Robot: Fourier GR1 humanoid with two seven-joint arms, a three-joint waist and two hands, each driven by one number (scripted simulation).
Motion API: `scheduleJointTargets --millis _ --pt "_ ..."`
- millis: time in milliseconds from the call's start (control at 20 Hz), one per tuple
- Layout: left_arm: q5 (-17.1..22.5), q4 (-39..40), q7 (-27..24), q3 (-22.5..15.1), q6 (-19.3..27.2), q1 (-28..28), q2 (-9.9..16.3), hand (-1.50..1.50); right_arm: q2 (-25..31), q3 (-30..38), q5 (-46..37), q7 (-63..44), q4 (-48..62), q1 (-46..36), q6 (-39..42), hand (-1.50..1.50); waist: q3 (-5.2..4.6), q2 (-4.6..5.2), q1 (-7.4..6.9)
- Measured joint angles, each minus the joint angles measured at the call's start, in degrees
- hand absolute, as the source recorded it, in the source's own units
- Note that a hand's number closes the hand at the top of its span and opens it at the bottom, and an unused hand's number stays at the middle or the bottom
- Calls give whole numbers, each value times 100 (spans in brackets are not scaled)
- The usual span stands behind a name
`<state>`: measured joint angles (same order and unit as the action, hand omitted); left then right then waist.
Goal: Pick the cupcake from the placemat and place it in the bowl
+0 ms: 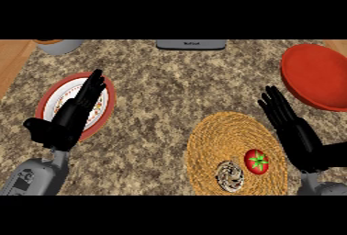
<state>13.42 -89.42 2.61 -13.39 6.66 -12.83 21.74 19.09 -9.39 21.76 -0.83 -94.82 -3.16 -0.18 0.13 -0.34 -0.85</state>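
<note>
A round woven straw placemat point(230, 133) lies at the lower right of the counter. On its near part sits the cupcake point(230, 176), seen from above with a brown-and-white swirled top, and beside it on the right a red tomato point(257, 161) with a green stem. The red bowl point(316, 76) stands at the far right edge. My right hand point(295, 131) is open, fingers straight, just right of the placemat and touching nothing. My left hand point(71, 117) is open too, held over a plate at the left.
A white plate with a red rim point(49, 98) lies under my left hand. A grey appliance point(192, 44) sits at the back centre and a grey pot point(61, 45) at the back left. Wooden counter edges show at the far left and right.
</note>
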Motion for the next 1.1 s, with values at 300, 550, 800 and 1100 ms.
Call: scheduleJointTargets --millis 300,550,800,1100 --pt "-272 70 11 104 406 166 -230 0 -280 -1124 -1538 -655 -440 420 -994 150 -23 -1 65" --pt "-269 178 32 154 625 388 -377 0 -263 -997 -3007 -458 -486 798 -2478 -150 -54 -61 325" --pt "-319 183 25 132 769 444 -532 0 -1156 -1737 -4047 449 -1084 1713 -3942 -150 -28 -46 334" --pt "-393 177 -60 103 765 518 -631 0 -1471 -2606 -5893 265 -1882 2962 -4905 -150 -32 -4 230"
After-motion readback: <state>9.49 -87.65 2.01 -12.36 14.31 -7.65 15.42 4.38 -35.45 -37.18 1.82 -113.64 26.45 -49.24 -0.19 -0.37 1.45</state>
